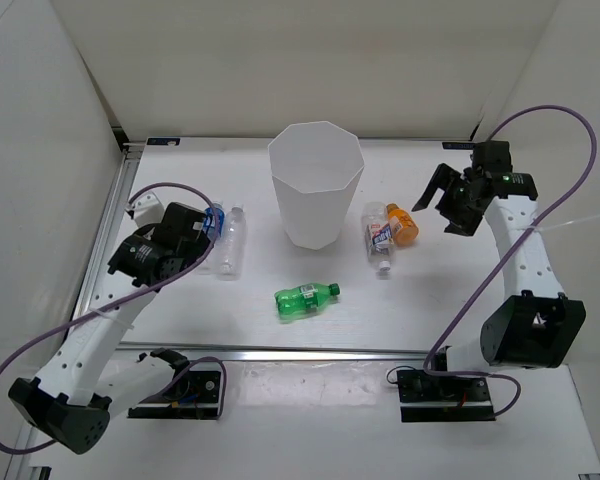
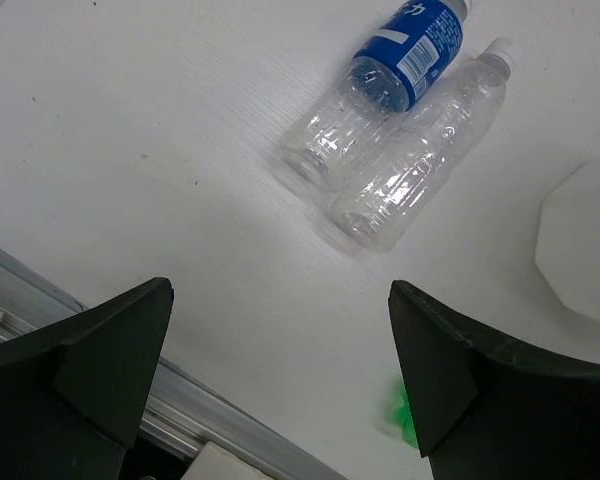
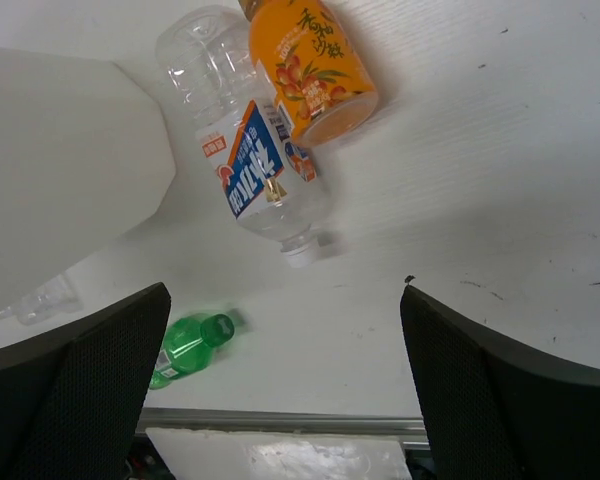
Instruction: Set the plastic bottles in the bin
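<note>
Sitting on a white table boxed in by white panels: bin upright, centre, toward the far edge. Left gripper is wide open, holding nothing, hanging over the left side near the blue-labelled bottle and plain bottle, which lie side by side. Right gripper is also spread wide and empty, over the right side. Orange bottle and white-labelled bottle lie touching, just right of the bin. Green bottle lies alone between bin and near edge.

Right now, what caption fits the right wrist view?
Open fingers hover above an orange bottle and a white-labelled bottle lying beside the bin.
</note>
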Motion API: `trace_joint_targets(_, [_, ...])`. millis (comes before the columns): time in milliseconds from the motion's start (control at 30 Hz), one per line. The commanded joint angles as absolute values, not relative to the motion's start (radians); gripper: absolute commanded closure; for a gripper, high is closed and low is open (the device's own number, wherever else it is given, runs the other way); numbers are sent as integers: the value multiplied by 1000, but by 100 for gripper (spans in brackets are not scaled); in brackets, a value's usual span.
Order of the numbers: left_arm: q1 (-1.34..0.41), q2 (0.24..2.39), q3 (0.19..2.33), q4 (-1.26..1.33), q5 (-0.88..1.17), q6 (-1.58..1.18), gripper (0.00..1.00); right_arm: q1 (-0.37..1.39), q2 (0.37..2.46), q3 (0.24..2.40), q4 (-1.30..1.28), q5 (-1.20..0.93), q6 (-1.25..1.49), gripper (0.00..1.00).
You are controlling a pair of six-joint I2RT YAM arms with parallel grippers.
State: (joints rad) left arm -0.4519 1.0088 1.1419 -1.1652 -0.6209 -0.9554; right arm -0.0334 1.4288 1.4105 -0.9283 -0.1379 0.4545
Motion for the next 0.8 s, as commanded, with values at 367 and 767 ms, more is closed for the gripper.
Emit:
trace_joint_targets(367, [-430,939,1146,-1017,-463,-804,0,-81,1767,1770,-824,-216,336,1])
trace_joint_targets(767, [-430,1023,1137,-1074,-460,-822,0,-89,2008,1734,-807,-308,305,1])
